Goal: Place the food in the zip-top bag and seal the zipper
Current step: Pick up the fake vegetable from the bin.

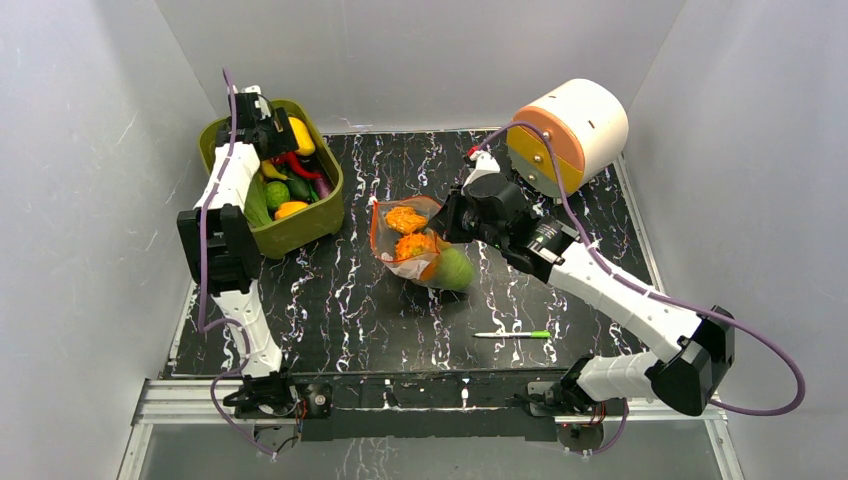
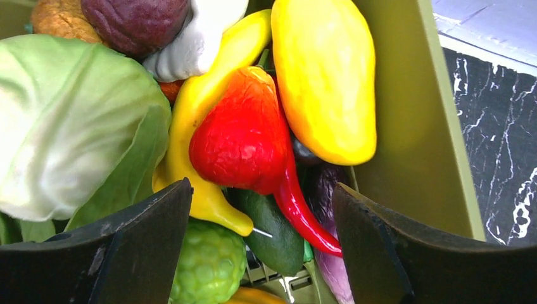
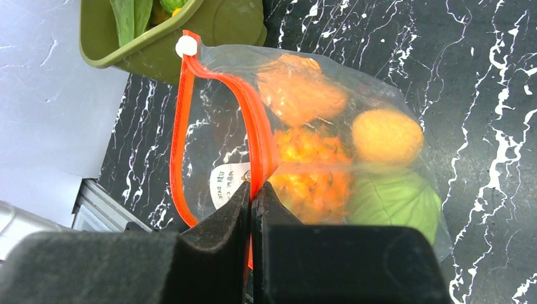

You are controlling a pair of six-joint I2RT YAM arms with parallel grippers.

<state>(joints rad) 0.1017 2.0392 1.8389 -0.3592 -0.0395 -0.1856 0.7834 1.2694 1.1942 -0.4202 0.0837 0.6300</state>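
The clear zip-top bag [image 1: 428,268] lies mid-table with its mouth held open. Inside are orange food pieces [image 3: 297,88] and a green cabbage [image 3: 396,199]. My right gripper [image 3: 253,190] is shut on one side of the red zipper [image 3: 256,136], lifting that lip; the other lip [image 3: 178,152] curves away to the left. My left gripper [image 2: 263,190] hangs open over the olive bin [image 1: 300,225], just above a red pepper [image 2: 244,133], a yellow piece [image 2: 326,76], a bumpy green fruit [image 2: 206,266] and a cabbage leaf [image 2: 69,120]. The pepper's tip points between the fingers, and I hold nothing there.
A thin green-and-white pen [image 1: 512,334] lies near the front of the black marbled table. A white and orange cylinder [image 1: 568,132] rests at the back right. The bin's right wall [image 2: 418,139] stands close to my left gripper's right finger. White walls enclose the table.
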